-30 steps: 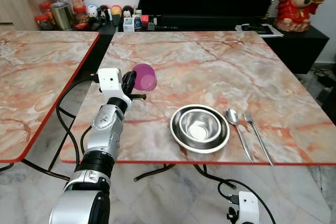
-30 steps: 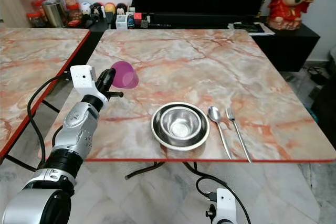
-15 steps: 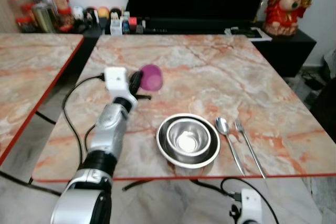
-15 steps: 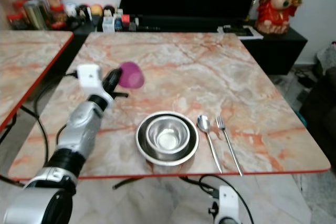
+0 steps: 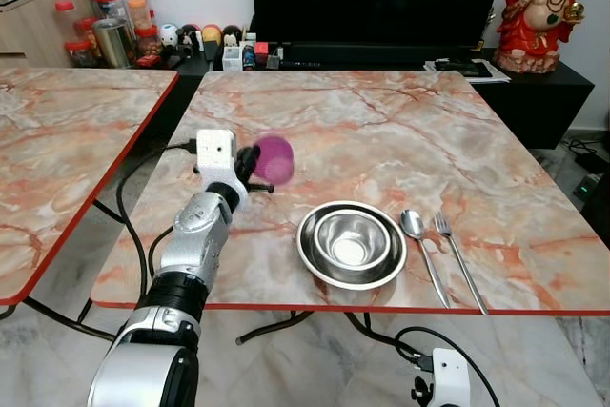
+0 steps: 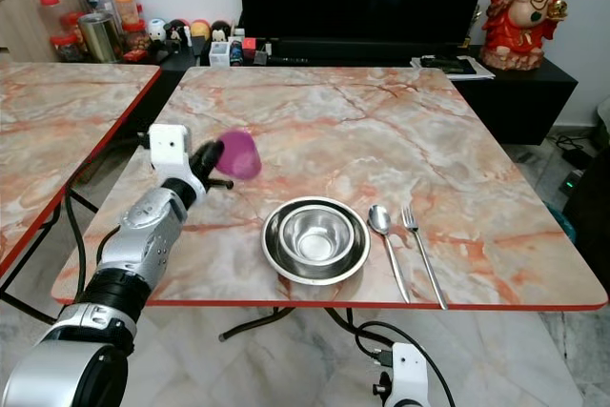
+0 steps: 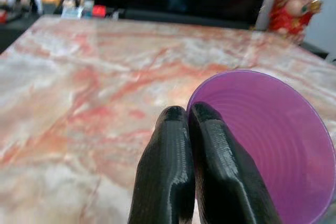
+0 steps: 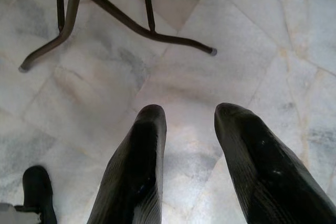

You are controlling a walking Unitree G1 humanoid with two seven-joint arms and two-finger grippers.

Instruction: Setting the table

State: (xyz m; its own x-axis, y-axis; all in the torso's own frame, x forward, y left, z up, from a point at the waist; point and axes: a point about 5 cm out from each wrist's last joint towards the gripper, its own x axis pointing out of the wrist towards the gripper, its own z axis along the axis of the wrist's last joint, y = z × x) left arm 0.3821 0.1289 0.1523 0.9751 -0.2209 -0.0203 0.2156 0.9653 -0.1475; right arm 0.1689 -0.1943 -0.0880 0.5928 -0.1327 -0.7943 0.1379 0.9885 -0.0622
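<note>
The left gripper (image 7: pixel 188 124) was pinched tight on the rim of a purple cup (image 5: pixel 275 159), one black finger inside the mouth and one outside, with no gap showing between them. The cup hung in the air above the left part of the marble table (image 5: pixel 381 131), tipped on its side so that its long axis ran roughly level. In the left wrist view its open mouth faced back toward the wrist camera, and its ribbed inside held nothing.

To the right of the cup, near the table's front edge, a steel plate (image 5: pixel 315 256) lay flat with a steel bowl (image 5: pixel 351 238) sitting upright inside it; the bowl held nothing. Just beside the plate on its right lay a spoon (image 5: pixel 419 240) and then a fork (image 5: pixel 458 259), side by side, their long axes running from the far side toward the front edge with the handles nearest the edge.

The right gripper (image 8: pixel 189 124) hung low beside the table, its fingers set apart and pointing at the tiled floor (image 8: pixel 252 40), near the table's dark metal foot (image 8: pixel 131 24).
</note>
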